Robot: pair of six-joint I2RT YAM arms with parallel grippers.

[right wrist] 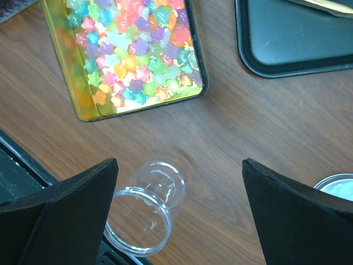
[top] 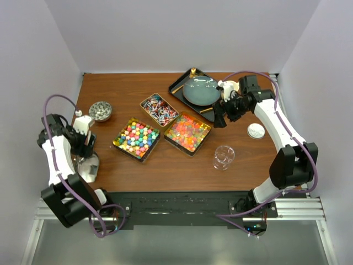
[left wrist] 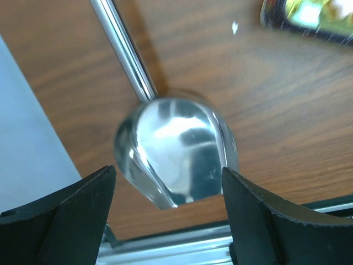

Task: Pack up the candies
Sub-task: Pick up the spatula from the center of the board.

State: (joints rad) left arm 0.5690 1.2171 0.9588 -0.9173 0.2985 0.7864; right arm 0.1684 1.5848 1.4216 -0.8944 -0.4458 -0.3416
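Left tool (left wrist: 168, 176): jaws spread astride the scoop (left wrist: 171, 149) bowl at the near-left corner of the table (top: 182, 165), nothing gripped, probably set to take it. Right tool (right wrist: 179, 163): released, hanging between the black tray (right wrist: 287, 49) and the glass jar (right wrist: 144, 212), probably its next target. The candies (right wrist: 138, 55) lie in tins (right wrist: 63, 72) at table centre. Wood-grain table, plain white walls.

Heaped loose in three gold tins (top: 115, 142), all left of the glass jar (top: 223, 157): orange-yellow-pink gummies (top: 187, 132) nearest, multicoloured chunks (top: 136, 138) farther left, red-white-blue wrapped sweets (top: 159, 109) behind both.
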